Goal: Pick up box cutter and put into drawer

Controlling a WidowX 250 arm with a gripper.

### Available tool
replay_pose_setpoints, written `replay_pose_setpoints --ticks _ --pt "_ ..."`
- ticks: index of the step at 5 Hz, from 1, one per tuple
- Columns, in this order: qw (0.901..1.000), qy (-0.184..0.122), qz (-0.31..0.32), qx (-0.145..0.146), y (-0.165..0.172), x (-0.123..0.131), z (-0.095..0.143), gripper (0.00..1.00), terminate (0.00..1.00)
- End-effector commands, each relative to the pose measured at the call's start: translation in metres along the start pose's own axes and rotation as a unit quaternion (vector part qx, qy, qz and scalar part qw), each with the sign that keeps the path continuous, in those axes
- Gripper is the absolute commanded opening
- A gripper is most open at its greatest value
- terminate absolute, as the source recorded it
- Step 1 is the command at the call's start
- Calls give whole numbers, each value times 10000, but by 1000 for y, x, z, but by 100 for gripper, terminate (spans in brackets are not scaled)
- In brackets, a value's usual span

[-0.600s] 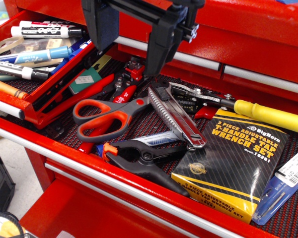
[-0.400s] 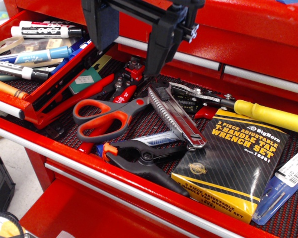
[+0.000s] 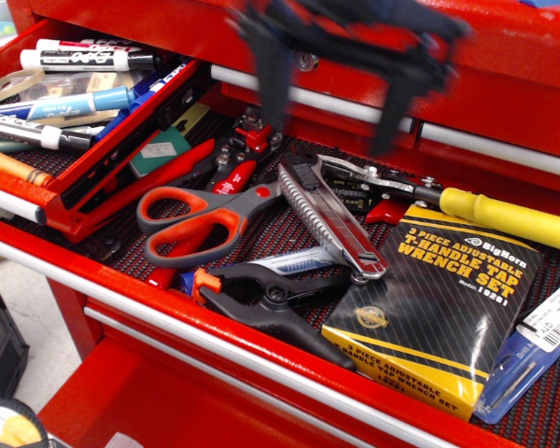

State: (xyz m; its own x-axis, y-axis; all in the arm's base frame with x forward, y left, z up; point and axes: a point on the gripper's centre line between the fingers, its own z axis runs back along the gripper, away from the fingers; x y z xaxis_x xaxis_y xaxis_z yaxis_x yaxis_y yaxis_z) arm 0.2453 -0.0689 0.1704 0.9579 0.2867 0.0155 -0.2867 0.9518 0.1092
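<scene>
The gripper [image 3: 331, 103] hangs above the back of the wide drawer, smeared by motion blur; its 2 dark fingers [image 3: 266, 79] stand well apart, so the jaws are spread and hold nothing. Compared with 0.4 s ago, it has shifted to the right and now sits about as high over the tools, its fingers further apart.

Below it, the box cutter [image 3: 329, 217] lies untouched on the black-red mesh liner [image 3: 261, 233]. Its long axis runs diagonally: the dark end points up and left toward the back of the drawer, the other end down and right, resting at the edge of the yellow-and-black tap wrench set box [image 3: 439, 313]. Its body is slim silver-grey metal with a ribbed top edge.

The orange-and-grey scissors [image 3: 201, 219] lie just left of it, blades reaching its upper end. A black spring clamp [image 3: 271, 299] with orange tips sits in front. A yellow-handled tool [image 3: 504, 217] lies to the right.

The smaller red marker drawer [image 3: 112, 149] at left holds whiteboard markers [image 3: 84, 59] and pens.
</scene>
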Motion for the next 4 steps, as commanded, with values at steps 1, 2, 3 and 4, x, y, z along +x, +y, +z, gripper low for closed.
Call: replay_pose_setpoints --ticks 1,2,3,4 --pt "9861 -459 1592 -75 -24 30 -4 100 0" --pt "9822 -809 1676 -267 -22 39 -27 100 0" --pt "9845 -920 1456 -319 -11 46 -44 100 0" --pt "9868 -822 1300 -513 -9 54 -58 100 0"
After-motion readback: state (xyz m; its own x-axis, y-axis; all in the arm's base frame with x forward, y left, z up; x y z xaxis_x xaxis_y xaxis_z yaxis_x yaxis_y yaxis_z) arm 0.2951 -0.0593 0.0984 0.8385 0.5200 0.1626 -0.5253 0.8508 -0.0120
